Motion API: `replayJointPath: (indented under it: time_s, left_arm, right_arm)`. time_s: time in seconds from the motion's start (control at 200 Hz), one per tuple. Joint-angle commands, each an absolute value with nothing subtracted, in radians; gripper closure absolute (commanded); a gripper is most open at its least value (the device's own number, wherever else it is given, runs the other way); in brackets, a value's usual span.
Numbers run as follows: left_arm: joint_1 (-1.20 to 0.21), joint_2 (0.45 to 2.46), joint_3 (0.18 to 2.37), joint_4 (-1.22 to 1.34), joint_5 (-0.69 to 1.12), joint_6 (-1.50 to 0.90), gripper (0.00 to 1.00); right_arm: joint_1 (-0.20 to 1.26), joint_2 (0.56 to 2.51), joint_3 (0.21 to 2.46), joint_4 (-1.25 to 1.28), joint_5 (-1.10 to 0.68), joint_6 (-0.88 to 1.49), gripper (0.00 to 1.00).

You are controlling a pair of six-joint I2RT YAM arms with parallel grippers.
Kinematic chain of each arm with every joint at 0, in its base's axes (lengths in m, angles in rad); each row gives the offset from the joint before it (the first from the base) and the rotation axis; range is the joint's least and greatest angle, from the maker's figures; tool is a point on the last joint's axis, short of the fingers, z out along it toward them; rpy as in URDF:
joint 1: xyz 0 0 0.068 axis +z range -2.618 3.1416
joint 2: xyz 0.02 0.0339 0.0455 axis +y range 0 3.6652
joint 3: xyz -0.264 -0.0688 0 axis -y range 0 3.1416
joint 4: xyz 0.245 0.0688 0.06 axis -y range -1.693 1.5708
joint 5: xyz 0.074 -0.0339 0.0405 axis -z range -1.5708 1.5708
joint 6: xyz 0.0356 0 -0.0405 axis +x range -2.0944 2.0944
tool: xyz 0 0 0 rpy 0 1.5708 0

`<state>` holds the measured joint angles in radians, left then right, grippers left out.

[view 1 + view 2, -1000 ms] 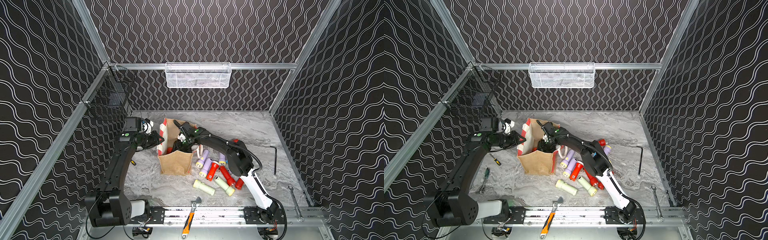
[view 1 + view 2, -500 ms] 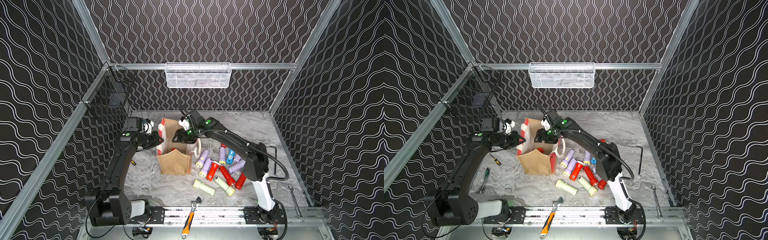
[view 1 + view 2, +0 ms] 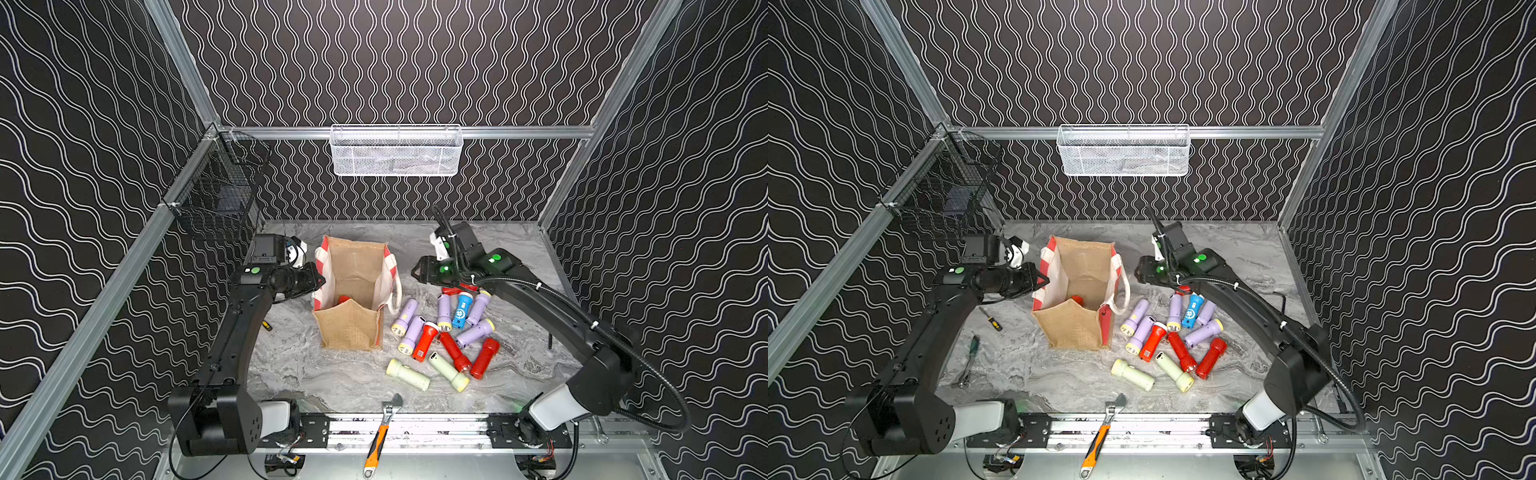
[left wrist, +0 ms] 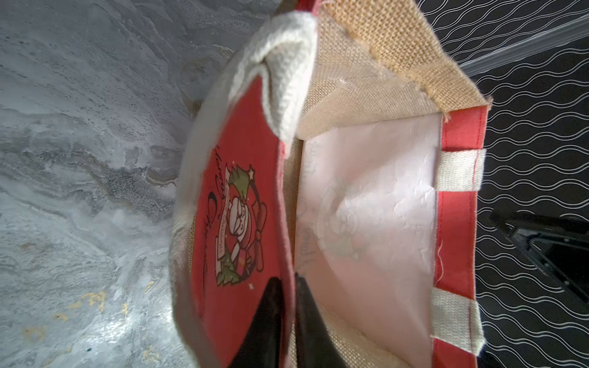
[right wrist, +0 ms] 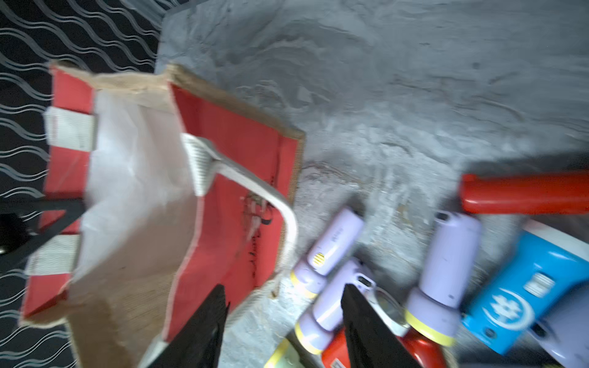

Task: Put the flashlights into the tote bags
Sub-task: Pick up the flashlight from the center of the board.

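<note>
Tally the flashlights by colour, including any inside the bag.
Lilac flashlights: 5
Red flashlights: 5, one inside the bag
Pale green flashlights: 2
Blue flashlight: 1
Total: 13

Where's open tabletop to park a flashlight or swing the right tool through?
Bare table between the tote bag and the wrench, left of the nearer pale green flashlight; also the back right corner. Crowded: the flashlight pile right of the bag. The left tool blocks the bag's left side.
</note>
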<state>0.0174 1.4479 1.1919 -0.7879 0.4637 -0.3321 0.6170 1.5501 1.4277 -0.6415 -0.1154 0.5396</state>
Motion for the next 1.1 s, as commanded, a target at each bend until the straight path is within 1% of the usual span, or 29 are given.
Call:
replayJointPath:
  time_s: [0.0,0.115,0.22,0.365,0.581,0.821,1.091]
  left_arm:
    - [0.017,1.462,1.205,-0.771,0.454,-0.307,0.86]
    - [0.017,1.461,1.207,-0.776,0.446,-0.304,0.85]
    - [0.017,1.45,1.208,-0.777,0.43,-0.301,0.85]
    - [-0.009,1.445,1.215,-0.785,0.407,-0.295,0.85]
    - [-0.01,1.454,1.217,-0.787,0.41,-0.293,0.84]
    - [-0.011,1.457,1.218,-0.792,0.403,-0.29,0.84]
    - [-0.011,1.467,1.22,-0.797,0.399,-0.288,0.84]
  right_arm:
    - [0.602,1.529,1.388,-0.654,-0.03,0.563,0.41]
    - [0.591,1.545,1.359,-0.701,0.012,0.582,0.41]
    - [0.569,1.56,1.305,-0.692,0.052,0.635,0.42]
    - [0.548,1.603,1.251,-0.663,0.047,0.679,0.42]
    - [0.548,1.674,1.241,-0.668,0.043,0.688,0.42]
    - [0.532,1.728,1.222,-0.662,0.077,0.712,0.44]
    - [0.499,1.79,1.22,-0.62,0.046,0.708,0.45]
